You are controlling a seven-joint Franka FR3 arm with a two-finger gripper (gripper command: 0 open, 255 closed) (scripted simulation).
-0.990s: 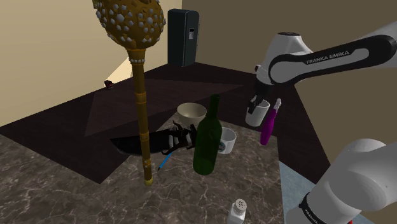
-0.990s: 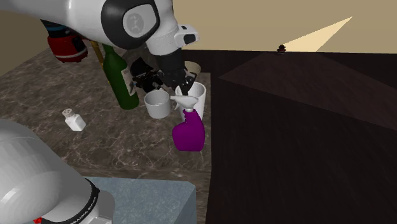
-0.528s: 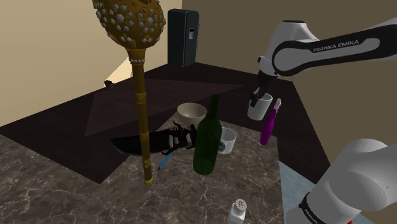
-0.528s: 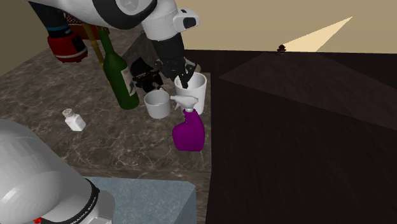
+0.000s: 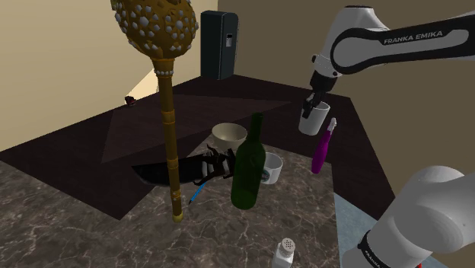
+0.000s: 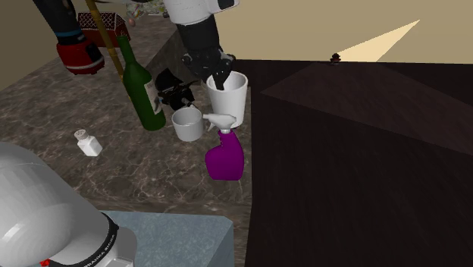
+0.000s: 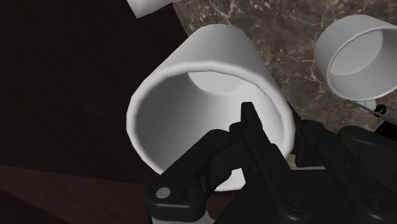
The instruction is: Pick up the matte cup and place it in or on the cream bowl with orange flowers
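Shoulder view, left to right.

- Marble counter [image 5: 84,221] runs across the foreground.
- Gilded staff [image 5: 170,145] stands upright at the left, its studded head at the top of the frame.
- Black box [image 5: 219,44] stands behind it, against the wall.
- Black tangle of straps [image 5: 204,166] lies beside the staff's lower shaft.
- Cream bowl [image 5: 229,135] sits upright, mouth up, near the counter's far edge. No pattern is legible on it.
- Green bottle [image 5: 249,169] stands upright in front of the bowl.
- White mug [image 5: 271,168] sits just beside the bottle, on its right.
- Shaker [image 5: 284,254] stands near the bottom edge, well apart from the rest.
- White cup [image 5: 312,122] has a matte surface and is off the counter. It hangs mouth up, slightly tilted, from the gripper [image 5: 315,103]. It is higher than the bowl's rim and well apart from the bowl, to its right.
- Purple spray bottle [image 5: 322,150] stands below the cup, a little to its right.
- Stand [image 5: 350,228] is at the lower right.

Wrist view: one black finger [image 7: 250,124] reaches inside the cup. The jaws pinch the cup's wall at the rim. The mug is on the counter beyond.

Second exterior view, left to right: red object [image 6: 76,51] at the upper left, then bottle, mug and cup. The cup is upright, directly above the spray bottle's white nozzle, near the counter's edge.
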